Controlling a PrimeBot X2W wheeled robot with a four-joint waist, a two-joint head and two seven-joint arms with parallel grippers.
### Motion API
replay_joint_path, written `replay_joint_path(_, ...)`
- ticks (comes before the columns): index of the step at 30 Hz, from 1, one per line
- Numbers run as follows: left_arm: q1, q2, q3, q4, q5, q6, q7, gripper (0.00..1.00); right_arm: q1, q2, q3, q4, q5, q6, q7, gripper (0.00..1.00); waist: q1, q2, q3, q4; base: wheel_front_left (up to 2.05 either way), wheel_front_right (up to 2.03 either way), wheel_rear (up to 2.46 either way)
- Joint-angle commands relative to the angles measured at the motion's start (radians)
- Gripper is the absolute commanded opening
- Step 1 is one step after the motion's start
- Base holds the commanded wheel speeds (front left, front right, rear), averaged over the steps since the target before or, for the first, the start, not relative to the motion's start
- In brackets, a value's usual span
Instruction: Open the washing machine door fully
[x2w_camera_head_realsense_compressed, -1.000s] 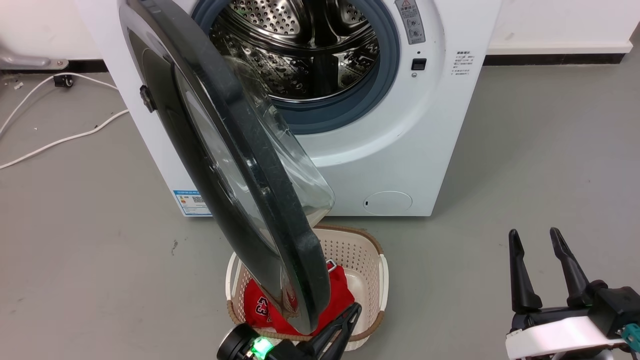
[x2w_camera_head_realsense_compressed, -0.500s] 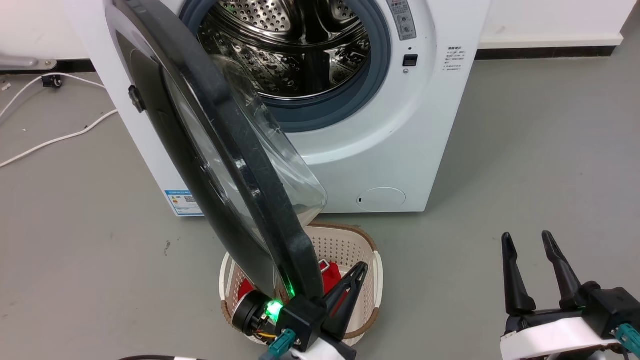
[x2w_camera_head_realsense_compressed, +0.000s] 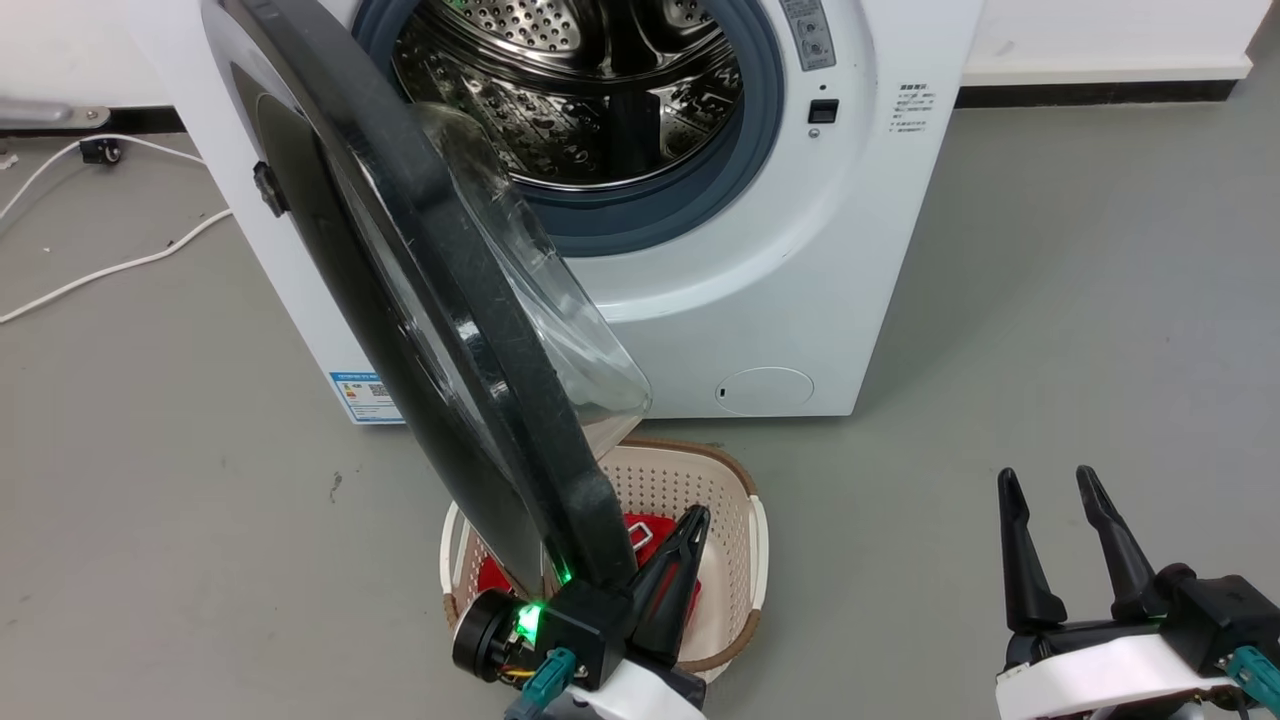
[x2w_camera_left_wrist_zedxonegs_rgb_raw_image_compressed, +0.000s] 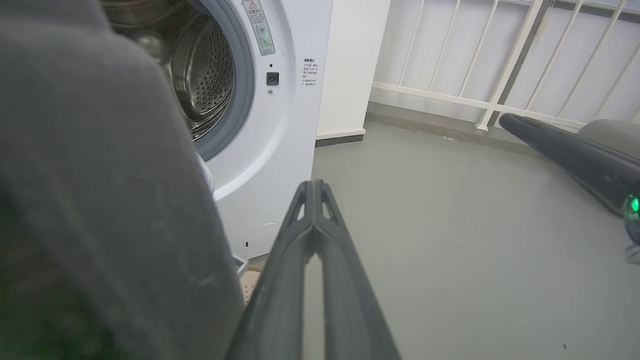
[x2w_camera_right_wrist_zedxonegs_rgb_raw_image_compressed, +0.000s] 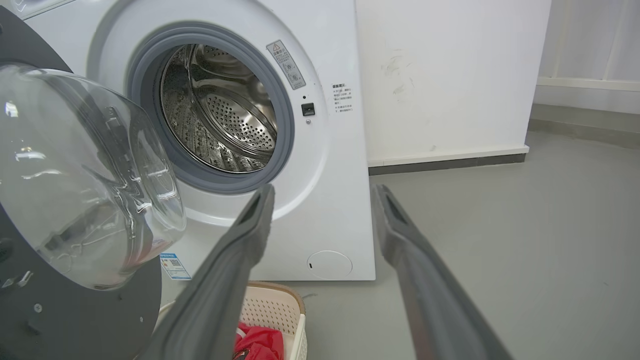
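The washing machine door (x2w_camera_head_realsense_compressed: 470, 320) stands swung out from the white machine (x2w_camera_head_realsense_compressed: 800, 280), edge-on to me, its clear glass bowl (x2w_camera_head_realsense_compressed: 560, 330) facing the steel drum (x2w_camera_head_realsense_compressed: 570, 80). My left gripper (x2w_camera_head_realsense_compressed: 693, 520) is shut with nothing in it and lies close against the inner side of the door's lower rim. In the left wrist view the shut fingers (x2w_camera_left_wrist_zedxonegs_rgb_raw_image_compressed: 312, 187) point past the machine's front, and the door rim (x2w_camera_left_wrist_zedxonegs_rgb_raw_image_compressed: 100, 190) looms blurred on the left. My right gripper (x2w_camera_head_realsense_compressed: 1045, 480) is open over the bare floor at the lower right. In the right wrist view the door's bowl (x2w_camera_right_wrist_zedxonegs_rgb_raw_image_compressed: 85, 170) sits left of its fingers (x2w_camera_right_wrist_zedxonegs_rgb_raw_image_compressed: 322, 197).
A cream laundry basket (x2w_camera_head_realsense_compressed: 755, 540) holding a red garment (x2w_camera_head_realsense_compressed: 645, 525) stands on the floor under the door's lower edge. White cables (x2w_camera_head_realsense_compressed: 100, 270) trail over the floor left of the machine. A white railing (x2w_camera_left_wrist_zedxonegs_rgb_raw_image_compressed: 500, 75) runs beyond the machine.
My left gripper has moved forward to the door's lower rim. The camera has moved slightly. The right gripper stays open.
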Motion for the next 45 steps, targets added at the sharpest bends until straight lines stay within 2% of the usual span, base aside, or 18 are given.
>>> replay_joint_path(1, -0.003, 0.012, 0.029, -0.015, 0.0, 0.016, -0.007, 0.0, -0.008, 0.001, 0.002, 0.002, 0.003, 0.0, -0.002, 1.0, 0.0, 0.0, 0.0, 0.004, 0.0, 0.0, 0.0)
replay_joint_path(13, 0.137, 0.029, 0.058, -0.139, -0.001, 0.07, -0.006, 0.0, 0.005, 0.002, -0.004, 0.004, 0.01, 0.0, -0.002, 1.0, 0.0, 0.0, 0.0, 0.062, 0.0, 0.0, 0.0)
replay_joint_path(22, 0.234, 0.073, 0.081, -0.237, -0.007, 0.116, 0.02, 0.0, 0.014, 0.001, -0.027, -0.001, 0.011, 0.0, -0.002, 1.0, 0.0, 0.0, -0.009, 0.149, 0.0, 0.0, 0.0)
replay_joint_path(32, 0.269, 0.107, 0.137, -0.302, -0.017, 0.166, 0.025, 0.0, 0.016, 0.001, -0.034, -0.003, 0.017, 0.0, -0.002, 1.0, 0.0, 0.0, -0.003, 0.243, 0.0, 0.0, 0.0)
replay_joint_path(39, 0.268, 0.134, 0.209, -0.295, -0.038, 0.192, 0.012, 0.0, 0.003, 0.001, -0.031, 0.0, 0.013, 0.0, -0.002, 1.0, 0.0, 0.0, 0.005, 0.279, 0.0, 0.0, 0.0)
replay_joint_path(45, 0.24, 0.164, 0.308, -0.277, -0.076, 0.195, 0.0, 0.0, -0.011, 0.001, -0.018, 0.003, 0.006, 0.0, -0.002, 1.0, 0.0, 0.0, 0.019, 0.274, 0.0, 0.0, 0.0)
